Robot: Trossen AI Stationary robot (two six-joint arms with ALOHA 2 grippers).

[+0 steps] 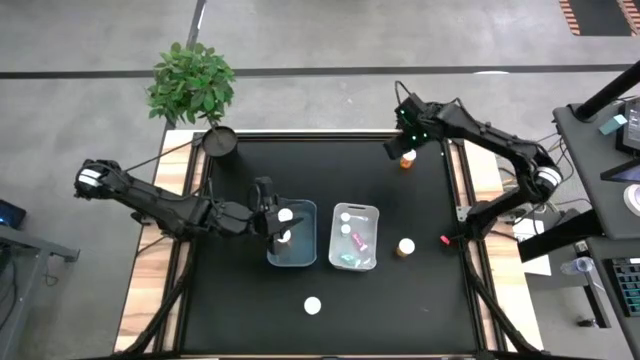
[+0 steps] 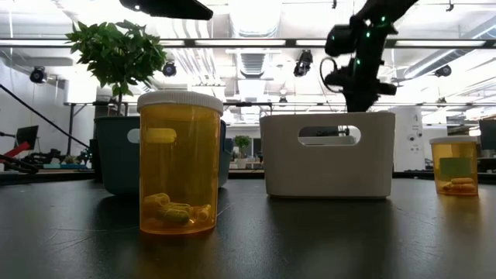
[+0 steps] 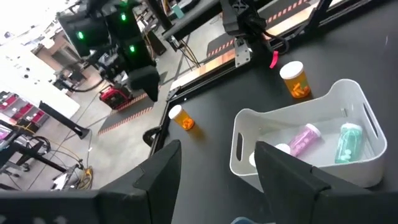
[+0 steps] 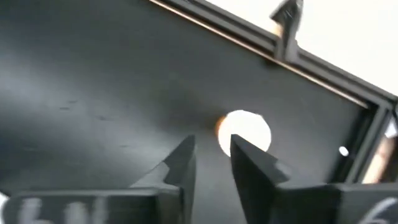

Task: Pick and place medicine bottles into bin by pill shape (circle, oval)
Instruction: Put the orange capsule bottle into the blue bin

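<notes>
My left gripper (image 1: 274, 222) (image 3: 217, 171) is open and empty over the left side of the blue-grey bin (image 1: 305, 250), which holds two white-capped bottles (image 1: 286, 215). The white bin (image 1: 372, 212) (image 3: 249, 124) holds a pink bottle (image 3: 303, 138), a teal bottle (image 3: 348, 140) and white-capped ones. My right gripper (image 1: 399, 150) (image 4: 211, 158) hovers at the far right, its fingers slightly apart, just short of an upright orange bottle (image 1: 407, 158) (image 4: 244, 132). Two more orange bottles stand on the table: one right of the white bin (image 1: 405, 247), one near the front edge (image 1: 313, 305) (image 2: 180, 163).
A potted plant (image 1: 192, 82) in a black pot (image 1: 220, 141) stands at the table's far left corner. The black tabletop (image 1: 240, 300) is bordered by wooden side strips. A desk with equipment (image 1: 610, 150) stands beyond the right edge.
</notes>
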